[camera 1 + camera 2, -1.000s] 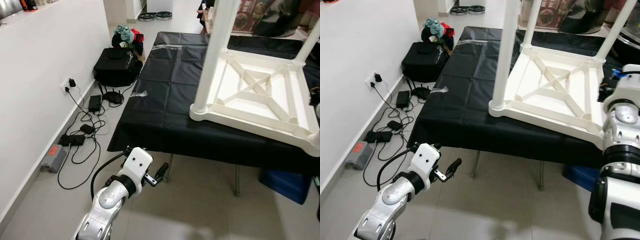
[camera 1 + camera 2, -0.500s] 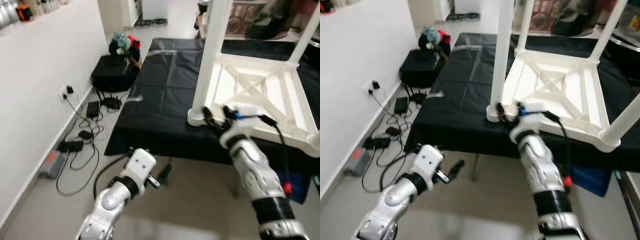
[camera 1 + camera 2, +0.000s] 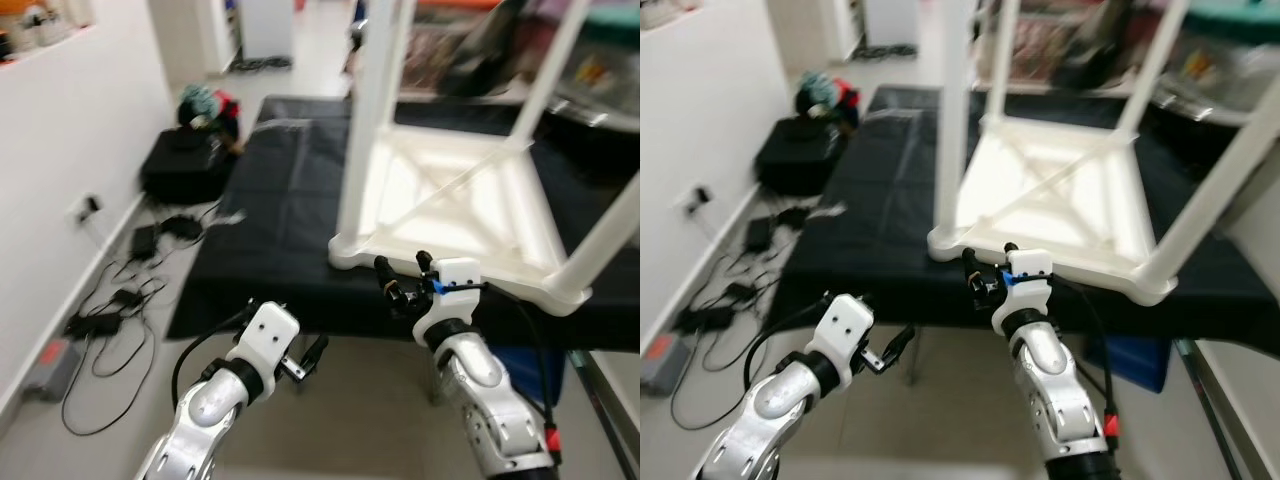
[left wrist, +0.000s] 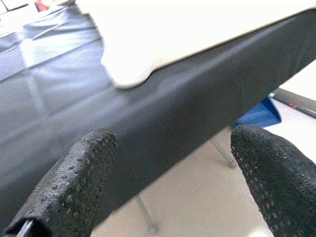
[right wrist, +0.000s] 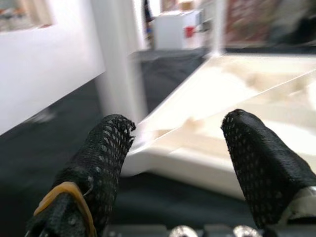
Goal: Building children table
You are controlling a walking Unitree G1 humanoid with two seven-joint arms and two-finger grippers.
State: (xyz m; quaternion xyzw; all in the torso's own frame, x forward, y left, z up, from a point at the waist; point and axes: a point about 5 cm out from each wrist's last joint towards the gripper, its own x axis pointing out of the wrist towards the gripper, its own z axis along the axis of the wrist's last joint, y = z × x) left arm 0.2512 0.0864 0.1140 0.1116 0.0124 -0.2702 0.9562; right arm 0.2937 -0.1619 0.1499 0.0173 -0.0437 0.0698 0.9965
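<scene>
One white children table [image 3: 470, 205] upside-down, legs up.

table legs [image 3: 375, 110] cut off at top edge — background blurred

White table [image 3: 470, 200] glossy smooth plastic; counter [image 3: 290, 215] cover black cloth, slight sheen; fingers [image 5: 98, 163] black, rough mesh texture; floor [image 3: 340, 420] smooth tile.

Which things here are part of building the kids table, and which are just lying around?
Job:
white upturned table
its legs
right gripper, open at its edge
left gripper, open, below

Lying about:
black bag
cables and chargers
blue box
</scene>
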